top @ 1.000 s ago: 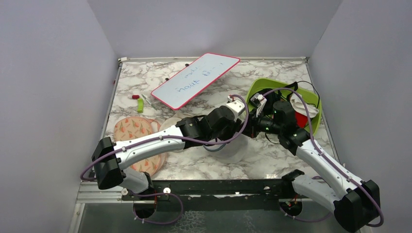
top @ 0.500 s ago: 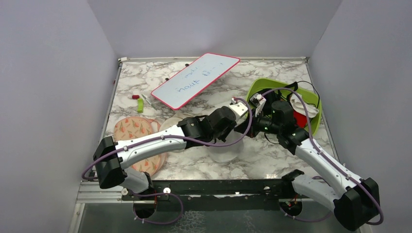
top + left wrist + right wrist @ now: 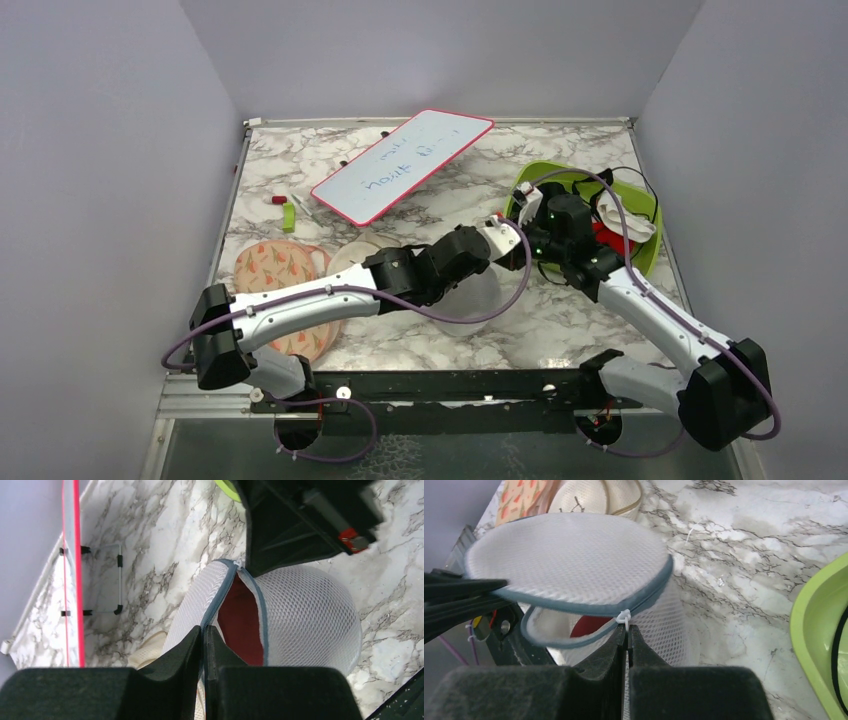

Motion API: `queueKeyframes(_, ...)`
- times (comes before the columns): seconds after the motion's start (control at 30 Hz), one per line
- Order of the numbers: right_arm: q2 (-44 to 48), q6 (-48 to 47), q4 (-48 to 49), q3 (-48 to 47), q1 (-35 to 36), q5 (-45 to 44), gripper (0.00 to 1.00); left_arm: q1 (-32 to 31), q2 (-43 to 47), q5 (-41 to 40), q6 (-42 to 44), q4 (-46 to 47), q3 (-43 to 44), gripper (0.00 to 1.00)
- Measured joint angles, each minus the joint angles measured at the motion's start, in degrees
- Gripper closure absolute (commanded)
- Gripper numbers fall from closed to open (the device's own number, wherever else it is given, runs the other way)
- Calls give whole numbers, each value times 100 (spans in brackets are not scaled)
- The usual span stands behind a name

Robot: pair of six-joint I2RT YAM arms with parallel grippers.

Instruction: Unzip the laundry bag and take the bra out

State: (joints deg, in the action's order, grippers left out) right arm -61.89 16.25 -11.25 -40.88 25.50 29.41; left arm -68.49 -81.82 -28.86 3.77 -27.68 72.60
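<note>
Pinching the bag's blue-grey zip rim, left gripper jaws fully closed. Right gripper clamped likewise, on white zip pull. Flap lifted, mouth partly open; maroon bra inside. Bag stands on marble table, near green bin, just beside beige pouch.

whiteboard, blue handwriting, too small to read

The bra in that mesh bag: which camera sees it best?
The left wrist view: the bra fills the unzipped gap of the laundry bag. The right wrist view catches only a red patch under the lifted flap. The top view shows none of it.
</note>
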Motion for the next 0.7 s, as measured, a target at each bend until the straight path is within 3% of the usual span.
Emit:
queueKeyframes(0.33, -564, -24, 105, -68, 0, -339, 99, -479, 372, -299, 476, 343, -114, 100)
queueKeyframes(0.7, -304, -190, 203, -15, -7, -9, 99, -514, 348, -979, -503, 308, -463, 100)
